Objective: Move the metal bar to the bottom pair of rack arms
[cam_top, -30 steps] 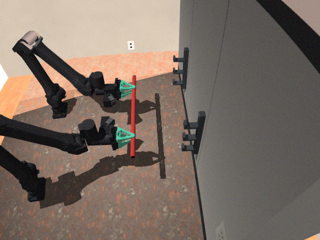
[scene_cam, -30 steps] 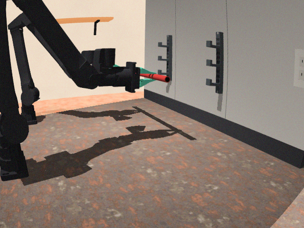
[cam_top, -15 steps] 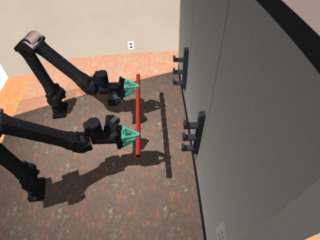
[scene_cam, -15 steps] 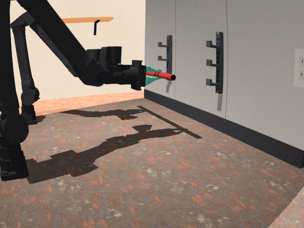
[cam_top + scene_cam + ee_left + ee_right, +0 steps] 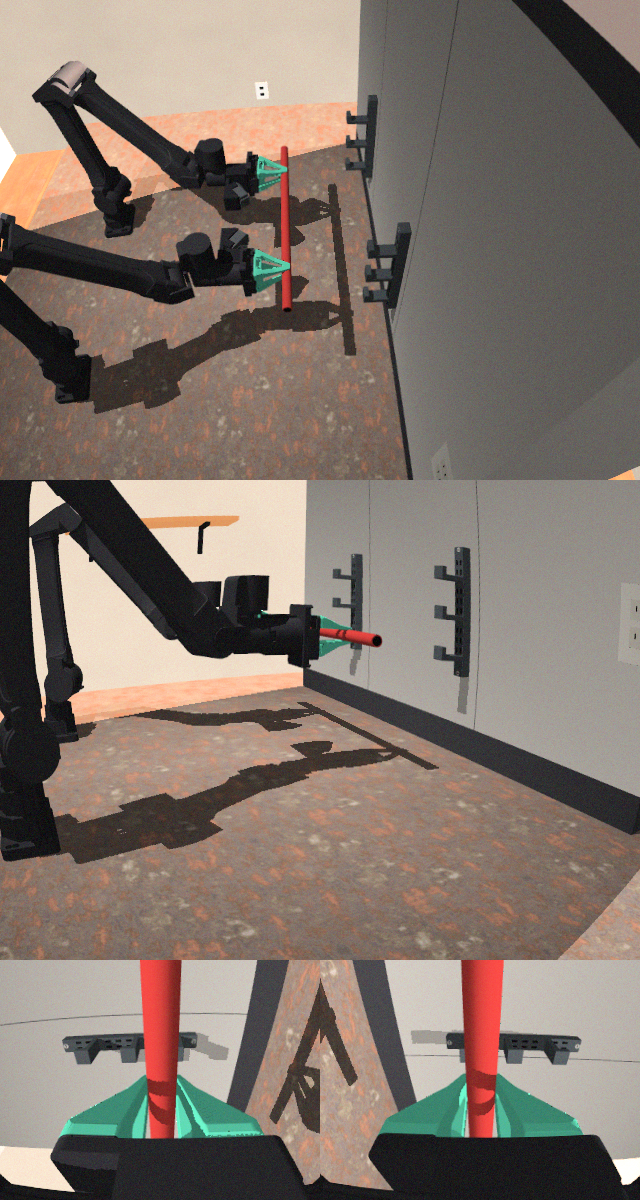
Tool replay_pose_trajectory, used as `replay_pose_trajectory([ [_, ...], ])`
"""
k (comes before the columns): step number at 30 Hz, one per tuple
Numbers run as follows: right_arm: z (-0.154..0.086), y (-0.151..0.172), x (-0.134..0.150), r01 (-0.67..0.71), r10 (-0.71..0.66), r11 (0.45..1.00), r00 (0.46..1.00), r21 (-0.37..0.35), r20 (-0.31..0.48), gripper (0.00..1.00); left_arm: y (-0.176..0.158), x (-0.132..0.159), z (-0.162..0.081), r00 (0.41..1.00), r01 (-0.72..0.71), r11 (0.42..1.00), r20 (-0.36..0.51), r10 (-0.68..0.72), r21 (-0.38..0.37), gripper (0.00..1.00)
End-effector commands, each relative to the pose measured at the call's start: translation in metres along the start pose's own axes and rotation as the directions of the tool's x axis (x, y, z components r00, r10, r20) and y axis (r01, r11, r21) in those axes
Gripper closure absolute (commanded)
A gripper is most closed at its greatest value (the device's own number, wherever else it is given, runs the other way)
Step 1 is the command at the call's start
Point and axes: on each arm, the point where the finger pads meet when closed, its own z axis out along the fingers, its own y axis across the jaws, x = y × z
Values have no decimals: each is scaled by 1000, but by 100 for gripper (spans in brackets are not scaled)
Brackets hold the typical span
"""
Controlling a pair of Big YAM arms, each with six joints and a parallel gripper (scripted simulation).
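Holding the red bar (image 5: 285,217) (image 5: 367,637) (image 5: 161,1020) (image 5: 482,1015) out from the wall, we have the left gripper (image 5: 284,170) (image 5: 262,614) (image 5: 162,1082) and right gripper (image 5: 287,267) (image 5: 347,636) (image 5: 481,1080) both clamped on it. Its long axis runs roughly along the wall; we judge that both ends must advance evenly onto the bottom rack arms (image 5: 374,295) (image 5: 442,653) (image 5: 181,1052) (image 5: 462,1055).

red bar (image 5: 285,222) (image 5: 361,637) (image 5: 161,1020) (image 5: 482,1020) – teal jaws (image 5: 285,169) (image 5: 288,266) – orange-speckled floor (image 5: 227,403) (image 5: 330,893), grey wall (image 5: 496,206) (image 5: 547,635)
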Motion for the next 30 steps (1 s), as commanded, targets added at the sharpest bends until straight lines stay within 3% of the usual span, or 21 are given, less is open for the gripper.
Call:
replay_pose_trajectory([
  [1, 24, -41, 3, -12, 14, 997, 1000, 74, -17, 100, 40, 8, 28, 1000, 9, 997, -24, -11, -74, 100],
  [30, 65, -46, 3, -12, 14, 997, 1000, 74, -17, 100, 45, 9, 70, 1000, 9, 997, -24, -11, -74, 100],
])
